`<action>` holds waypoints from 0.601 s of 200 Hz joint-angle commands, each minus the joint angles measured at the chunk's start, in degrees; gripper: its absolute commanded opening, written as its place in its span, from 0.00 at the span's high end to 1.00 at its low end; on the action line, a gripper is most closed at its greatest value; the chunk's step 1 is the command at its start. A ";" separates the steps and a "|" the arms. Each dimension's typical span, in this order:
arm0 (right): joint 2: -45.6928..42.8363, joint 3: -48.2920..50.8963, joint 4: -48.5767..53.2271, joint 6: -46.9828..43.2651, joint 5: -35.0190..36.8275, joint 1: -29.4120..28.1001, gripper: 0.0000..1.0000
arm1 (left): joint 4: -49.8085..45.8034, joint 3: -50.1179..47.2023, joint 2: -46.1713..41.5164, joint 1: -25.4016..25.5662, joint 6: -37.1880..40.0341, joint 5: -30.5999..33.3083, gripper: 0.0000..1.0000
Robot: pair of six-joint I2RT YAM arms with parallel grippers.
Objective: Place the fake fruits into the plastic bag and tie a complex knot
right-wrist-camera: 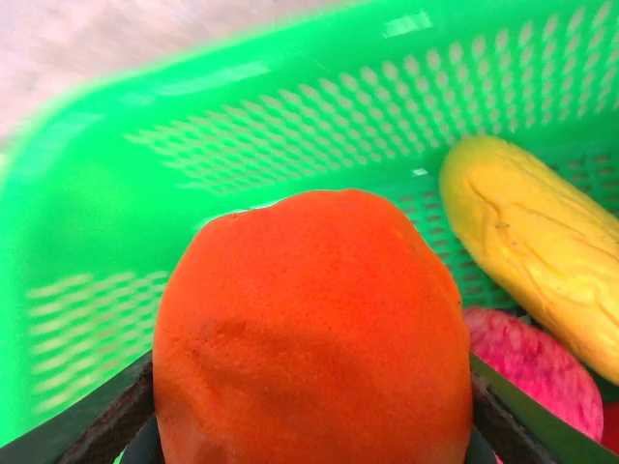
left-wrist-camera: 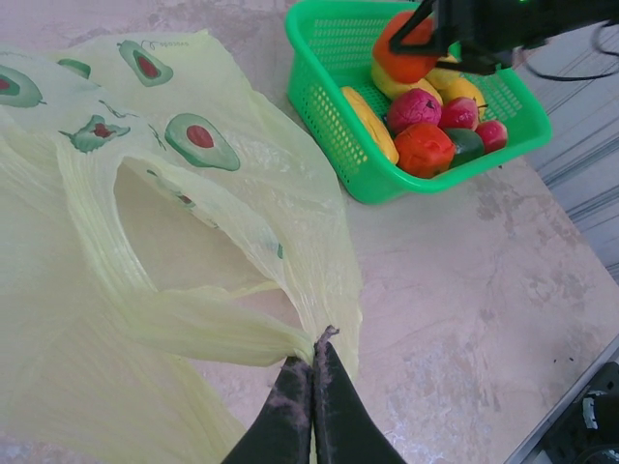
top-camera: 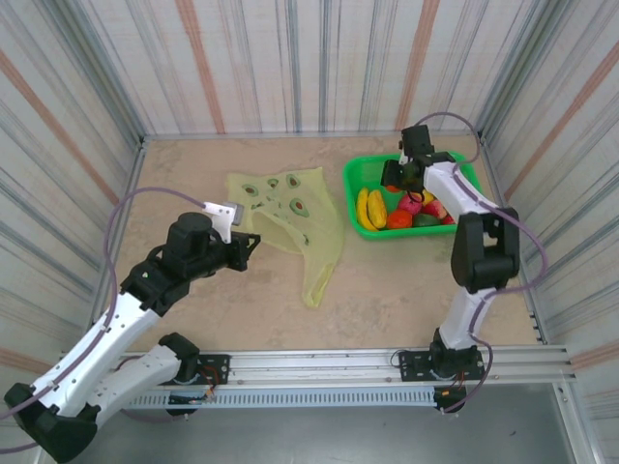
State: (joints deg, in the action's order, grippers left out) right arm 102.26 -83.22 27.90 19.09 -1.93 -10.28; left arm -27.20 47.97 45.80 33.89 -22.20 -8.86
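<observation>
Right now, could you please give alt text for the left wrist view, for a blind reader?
The left gripper pinches a bunched edge of the pale yellow plastic bag spread on the table. Beyond, the right gripper holds an orange fruit over a green basket of fake fruits.

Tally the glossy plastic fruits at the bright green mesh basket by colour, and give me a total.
Orange glossy plastic fruits: 2, one in the right gripper
Yellow fruits: 5
Pink fruits: 2
Red fruit: 1
Dark green fruit: 1
Total: 11 visible; more may lie hidden.
</observation>
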 commanded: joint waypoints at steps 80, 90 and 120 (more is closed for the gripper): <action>-23.56 25.38 -26.30 2.87 -31.45 -28.71 0.43 | -5.52 4.04 0.54 0.53 4.39 -0.52 1.00; -22.63 25.39 -27.36 2.23 -31.78 -31.36 0.43 | -5.14 3.77 0.04 0.55 4.62 -1.40 1.00; -16.62 22.65 -29.35 2.27 -33.74 -35.50 0.43 | -2.94 2.83 -1.44 0.55 5.29 -3.92 1.00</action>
State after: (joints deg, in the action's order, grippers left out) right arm 81.43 -57.98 2.87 21.65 -32.01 -44.01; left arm -31.07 50.24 45.74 33.89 -18.98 -10.24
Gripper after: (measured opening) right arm 0.636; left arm 0.058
